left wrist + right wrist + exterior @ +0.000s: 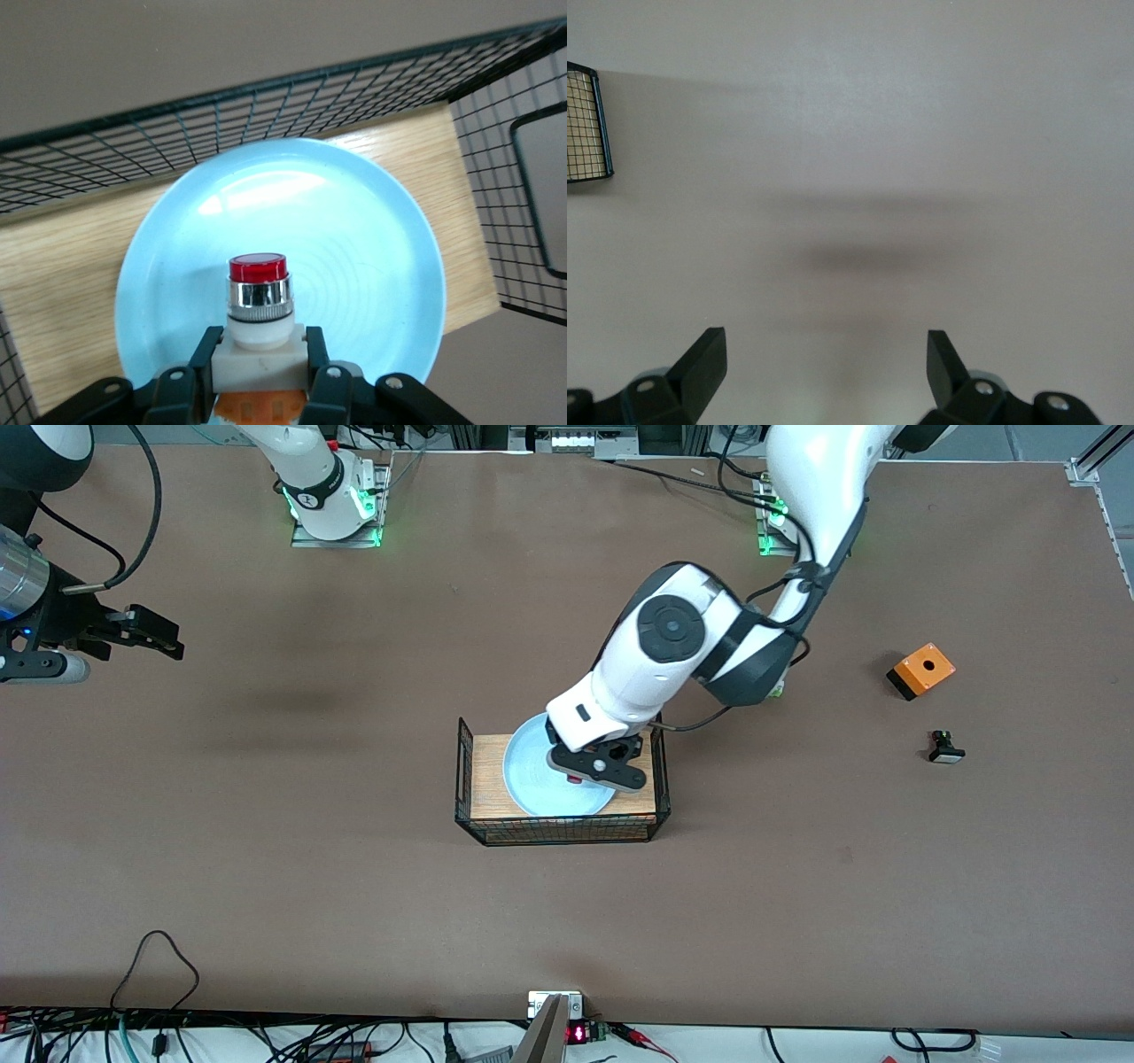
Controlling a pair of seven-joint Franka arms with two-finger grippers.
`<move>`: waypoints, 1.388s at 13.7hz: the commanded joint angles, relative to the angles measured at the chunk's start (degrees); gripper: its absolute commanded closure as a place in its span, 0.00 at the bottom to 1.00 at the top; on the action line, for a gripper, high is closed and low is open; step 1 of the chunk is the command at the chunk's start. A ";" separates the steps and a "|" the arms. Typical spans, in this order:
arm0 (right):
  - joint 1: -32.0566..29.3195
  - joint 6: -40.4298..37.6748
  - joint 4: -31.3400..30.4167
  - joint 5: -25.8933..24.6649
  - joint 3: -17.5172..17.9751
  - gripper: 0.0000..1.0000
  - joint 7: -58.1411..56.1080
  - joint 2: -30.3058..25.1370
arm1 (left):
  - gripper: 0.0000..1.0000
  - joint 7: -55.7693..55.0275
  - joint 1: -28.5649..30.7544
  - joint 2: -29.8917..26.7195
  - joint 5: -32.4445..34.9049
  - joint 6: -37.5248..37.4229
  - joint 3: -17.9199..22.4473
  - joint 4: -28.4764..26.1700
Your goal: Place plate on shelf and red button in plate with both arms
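The pale-blue plate (pixel 540 775) lies on the wooden floor of a black wire basket (pixel 463 779) in the middle of the table; it also shows in the left wrist view (pixel 354 239). My left gripper (pixel 580 777) is over the plate, shut on the red button (pixel 259 305), whose white block sits between the fingers with the red tip pointing sideways. My right gripper (pixel 168 638) is open and empty, up over bare table at the right arm's end; its fingers (pixel 704 359) show in the right wrist view.
An orange box with a hole (pixel 921 670) and a small black-and-white part (pixel 945 747) lie at the left arm's end of the table. A corner of the basket (pixel 586 128) shows in the right wrist view. Cables run along the table's near edge.
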 commanded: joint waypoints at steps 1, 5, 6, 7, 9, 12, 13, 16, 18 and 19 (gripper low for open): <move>0.13 -0.29 -0.22 -0.60 0.19 0.00 -0.33 -1.15 | 0.87 -0.83 -1.69 1.76 3.84 -0.35 0.76 2.19; -0.04 -0.30 0.66 -0.15 -0.08 0.00 -0.24 -0.88 | 0.00 -0.82 -1.17 -0.07 6.48 -1.84 0.76 2.10; -0.04 -0.21 0.66 -0.59 -0.08 0.00 -0.24 -0.88 | 0.00 -0.83 -0.82 -2.08 6.31 -5.85 0.68 2.36; -0.04 -0.29 0.66 -0.68 -0.17 0.00 -0.24 -0.88 | 0.00 -0.83 -0.20 -3.93 5.87 -9.28 0.76 2.45; 0.04 0.23 0.66 -0.68 -0.08 0.00 -0.24 -0.97 | 0.00 -0.74 3.65 -8.23 5.78 -17.10 0.68 2.45; 0.13 0.15 0.66 -1.21 0.10 0.00 -0.24 -0.97 | 0.00 0.22 11.98 -14.39 6.04 -33.61 0.50 2.71; 0.13 0.23 0.66 -1.21 0.10 0.00 -0.24 -0.97 | 0.00 2.75 16.72 -15.97 5.70 -38.28 -0.28 2.80; 0.13 0.23 0.66 -1.21 0.10 0.00 -0.24 -0.97 | 0.00 10.93 25.60 -20.36 5.78 -44.03 0.58 2.02; 0.39 0.41 0.75 -3.66 0.27 0.00 -0.24 -1.06 | 0.00 20.04 29.50 -24.93 5.69 -42.90 1.11 -3.05; 0.92 0.50 0.75 -4.28 0.45 0.00 -0.24 -1.06 | 0.00 23.49 29.60 -28.87 5.52 -39.24 4.86 -8.65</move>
